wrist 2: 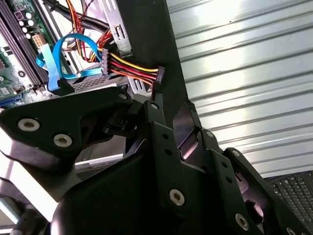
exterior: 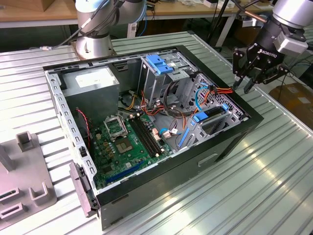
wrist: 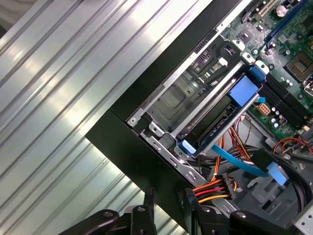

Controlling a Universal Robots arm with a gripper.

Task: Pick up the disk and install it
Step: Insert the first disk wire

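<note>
1. A ribbed silver metal table (exterior: 264,181) carries the open computer case (exterior: 161,176); grey fixtures (exterior: 34,193) stand on it at the exterior view's left; a wooden bench (exterior: 29,12) runs behind.
2. The gripper (exterior: 242,87) hangs above the case's edge at the exterior view's right; its fingers are apart, holding nothing.
3. The disk (exterior: 213,112) lies in the case's metal bay, near the gripper; in the first wrist view blue rails frame the disk (wrist: 212,122); red and yellow cables (wrist: 212,190) lie just beside it.
</note>
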